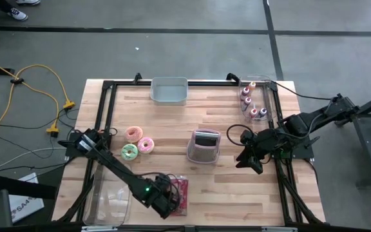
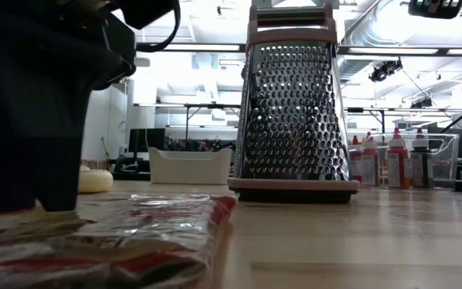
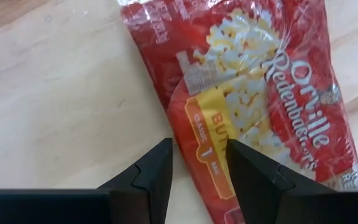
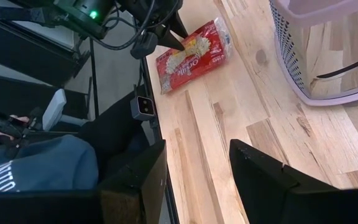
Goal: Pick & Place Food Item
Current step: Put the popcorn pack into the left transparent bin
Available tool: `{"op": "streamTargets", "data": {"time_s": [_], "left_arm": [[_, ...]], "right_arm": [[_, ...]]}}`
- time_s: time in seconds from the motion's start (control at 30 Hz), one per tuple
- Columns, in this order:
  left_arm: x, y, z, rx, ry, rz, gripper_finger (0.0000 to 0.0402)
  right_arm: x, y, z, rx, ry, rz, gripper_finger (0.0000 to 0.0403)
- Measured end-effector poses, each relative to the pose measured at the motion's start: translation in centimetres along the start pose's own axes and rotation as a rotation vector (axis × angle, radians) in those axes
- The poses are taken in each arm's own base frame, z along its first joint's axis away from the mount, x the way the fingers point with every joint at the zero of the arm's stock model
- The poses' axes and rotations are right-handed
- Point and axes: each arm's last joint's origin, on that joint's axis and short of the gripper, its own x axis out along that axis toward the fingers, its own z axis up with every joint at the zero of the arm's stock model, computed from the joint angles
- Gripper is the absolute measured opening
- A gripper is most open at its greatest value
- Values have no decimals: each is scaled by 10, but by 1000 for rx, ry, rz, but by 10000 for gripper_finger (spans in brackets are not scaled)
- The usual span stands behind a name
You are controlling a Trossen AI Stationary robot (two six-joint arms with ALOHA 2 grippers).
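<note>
A red popcorn bag [image 1: 182, 193] lies flat on the wooden table near its near edge; it also shows in the left wrist view [image 3: 260, 81] and the right wrist view [image 4: 194, 55]. My left gripper [image 3: 197, 165] slants down over one long edge of the bag with its fingers apart. One finger stands over the bag's printed face, the other over bare wood beside it. My right gripper [image 4: 197, 180] hangs open in the air at the table's right, beyond the grater, with nothing between its fingers. My left gripper comes at the bag's long edge [image 3: 194, 134] from above, slanting, one finger on either side of that edge. Whether the fingertips touch the bag cannot be told. The bag lies flat on the table.
A pink-framed box grater [image 1: 204, 147] stands mid-table. Three donuts [image 1: 137, 143] lie to the left. A clear bin [image 1: 169, 90] sits at the far edge, and bottles [image 1: 250, 103] stand in a clear holder at the far right. Another clear tub [image 1: 111, 200] sits near left. A person [image 4: 36, 168] sits by the near edge.
</note>
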Motion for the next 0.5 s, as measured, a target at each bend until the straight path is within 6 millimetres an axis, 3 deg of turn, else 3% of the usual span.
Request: {"op": "streamTargets", "data": {"time_s": [0.5], "left_arm": [[-6, 5, -21, -8, 25, -10, 145]], "right_arm": [[0, 0, 0, 0, 0, 0, 165]]}}
